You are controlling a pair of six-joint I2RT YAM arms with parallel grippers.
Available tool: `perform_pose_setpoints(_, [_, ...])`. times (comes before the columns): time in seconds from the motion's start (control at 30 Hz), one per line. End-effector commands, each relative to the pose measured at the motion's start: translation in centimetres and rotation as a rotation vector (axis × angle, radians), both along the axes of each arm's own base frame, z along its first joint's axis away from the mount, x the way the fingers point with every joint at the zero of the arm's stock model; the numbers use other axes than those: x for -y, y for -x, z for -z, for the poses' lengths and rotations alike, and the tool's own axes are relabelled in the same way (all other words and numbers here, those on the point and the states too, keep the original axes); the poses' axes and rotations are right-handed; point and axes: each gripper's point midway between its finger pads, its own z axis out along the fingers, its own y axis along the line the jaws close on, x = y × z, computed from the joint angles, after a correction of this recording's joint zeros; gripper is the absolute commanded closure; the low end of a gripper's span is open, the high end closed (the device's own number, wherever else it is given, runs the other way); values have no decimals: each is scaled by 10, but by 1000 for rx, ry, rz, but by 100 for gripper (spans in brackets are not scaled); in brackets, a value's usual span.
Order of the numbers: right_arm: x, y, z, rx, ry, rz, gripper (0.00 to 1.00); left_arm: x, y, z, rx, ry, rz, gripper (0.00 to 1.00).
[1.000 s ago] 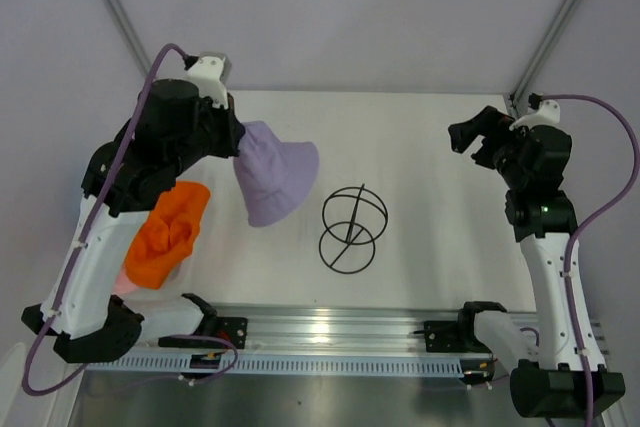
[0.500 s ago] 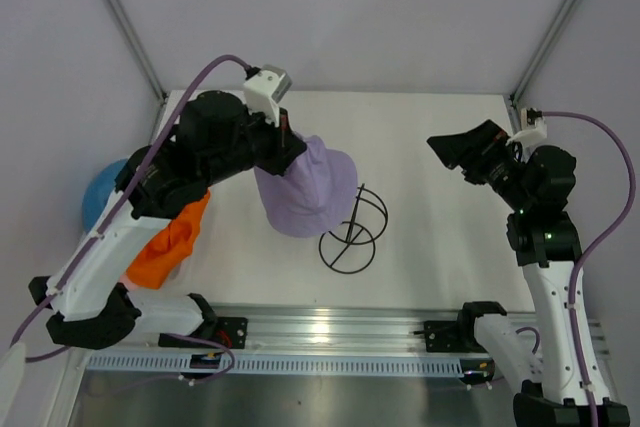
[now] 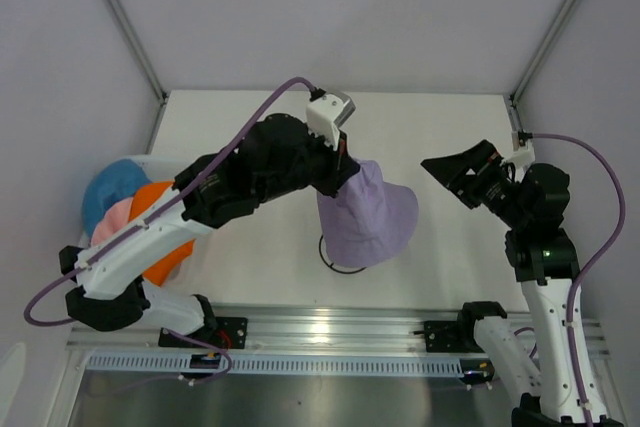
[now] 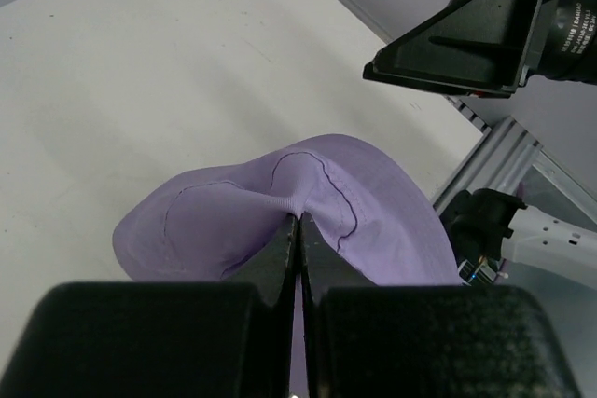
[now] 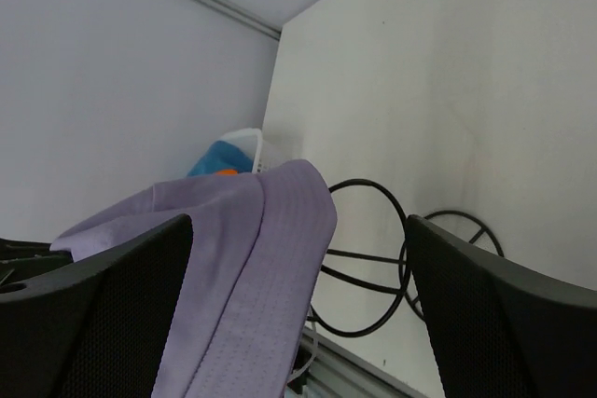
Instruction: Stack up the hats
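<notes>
Lavender hat [image 3: 370, 219]. Top view: moved within the last second from table's 10 o'clock to centre, now hanging over black wire stand [image 3: 323, 250] and hiding most of it; contact not determinable. Left gripper [image 3: 345, 172] pinching crown. Judgement: first hat near seating. Remaining orange hat [image 3: 160, 242], pink hat [image 3: 112, 222], blue hat [image 3: 108, 187] heaped at 9 o'clock. Right gripper [image 3: 452, 169] at hat's 3 o'clock, fingers spread, empty.

Left wrist: fingers [image 4: 280, 263] pressed together on fold of soft cloth; stitched seams, brim drooping.

Right wrist: limp fabric drapes at 8 o'clock; thin round wire loops beneath.
</notes>
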Motion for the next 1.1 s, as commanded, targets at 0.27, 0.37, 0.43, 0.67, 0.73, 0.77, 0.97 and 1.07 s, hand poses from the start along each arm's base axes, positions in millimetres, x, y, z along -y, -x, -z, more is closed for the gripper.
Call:
perform_pose_setpoints(0.27, [-3,22,48,-179,57,-54,1,22,-21,64,56,-195,-166,99])
perform_pose_setpoints(0.37, [-6,24,58,-201,35,-67,0,26,-20,82,29,-213,-161,99])
perform_pose_setpoints(0.43, [-9,25,61,-206,16,-80,1,29,-14,92,-2,-212,-141,99])
perform_pose_setpoints(0.67, [-14,26,94,-257,12,-103,1,26,-3,127,-77,-237,-138,99])
perform_pose_setpoints(0.73, [-15,24,99,-253,17,-106,1,27,0,133,-92,-241,-134,96])
perform_pose_setpoints(0.77, [-17,25,103,-255,21,-114,1,28,3,133,-92,-237,-124,94])
perform_pose_setpoints(0.97, [-18,21,129,-270,85,-118,1,24,11,107,-54,-191,-110,41])
perform_pose_setpoints(1.07, [-17,19,142,-283,127,-113,2,13,11,79,-39,-138,-132,22])
